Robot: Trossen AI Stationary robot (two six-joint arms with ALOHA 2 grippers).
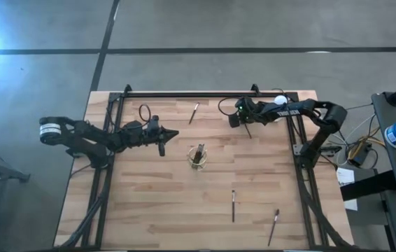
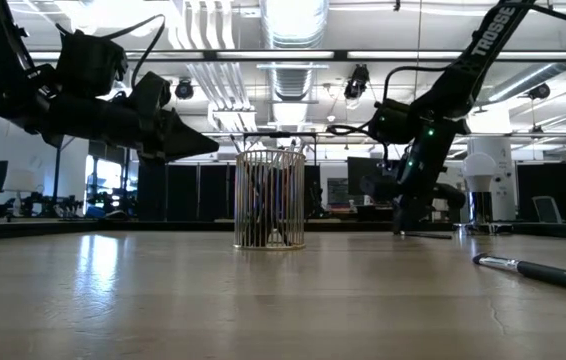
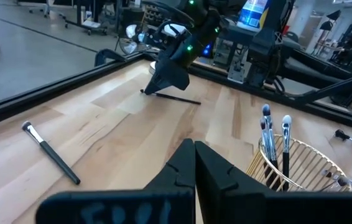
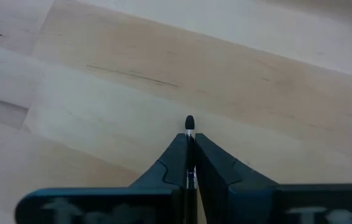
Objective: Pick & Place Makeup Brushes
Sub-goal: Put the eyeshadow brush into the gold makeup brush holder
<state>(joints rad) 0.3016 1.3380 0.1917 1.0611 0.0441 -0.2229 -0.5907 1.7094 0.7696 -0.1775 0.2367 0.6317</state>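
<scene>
Makeup brush (image 4: pixel 189 122), thin, dark-tipped, pinched by right gripper (image 4: pixel 190 144).

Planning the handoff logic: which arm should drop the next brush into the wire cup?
The right. Its hand is shut on a brush at the table's far side, ready to carry to the wire cup. The left hand hovers shut and empty beside the cup.

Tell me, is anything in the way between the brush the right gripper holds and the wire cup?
Nothing visible. The right gripper grips a brush, and only bare table lies between it and the cup. The left gripper hangs on the cup's other side.
</scene>
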